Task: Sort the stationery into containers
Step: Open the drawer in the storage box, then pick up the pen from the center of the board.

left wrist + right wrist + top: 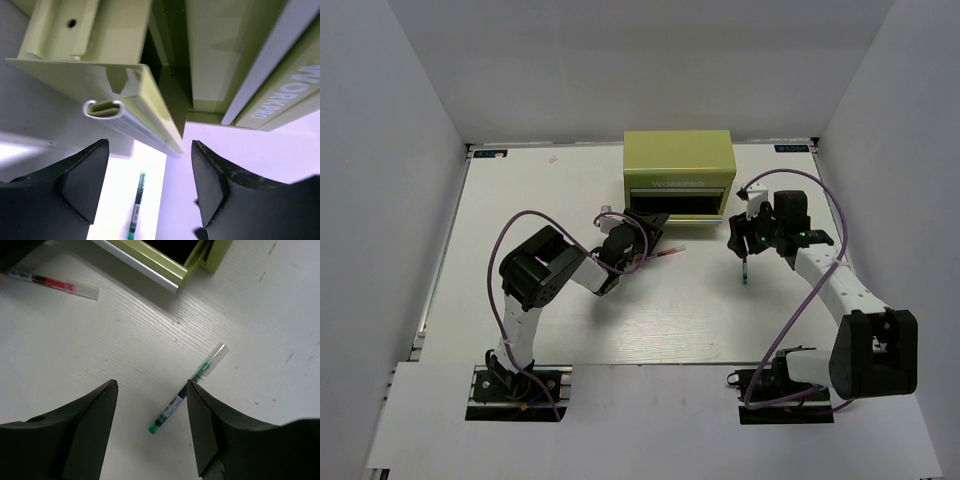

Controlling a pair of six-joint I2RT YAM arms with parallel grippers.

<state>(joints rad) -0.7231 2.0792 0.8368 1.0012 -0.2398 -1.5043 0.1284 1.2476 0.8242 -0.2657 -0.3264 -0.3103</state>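
Jaws wide, right gripper hovers over green pen; best lowered straddling the barrel's middle, crosswise; left gripper, also spread, faces the cabinet drawer.

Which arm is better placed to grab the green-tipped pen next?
Right: the right gripper is open just over the green-tipped pen, while the left gripper is at the drawer of the cabinet.
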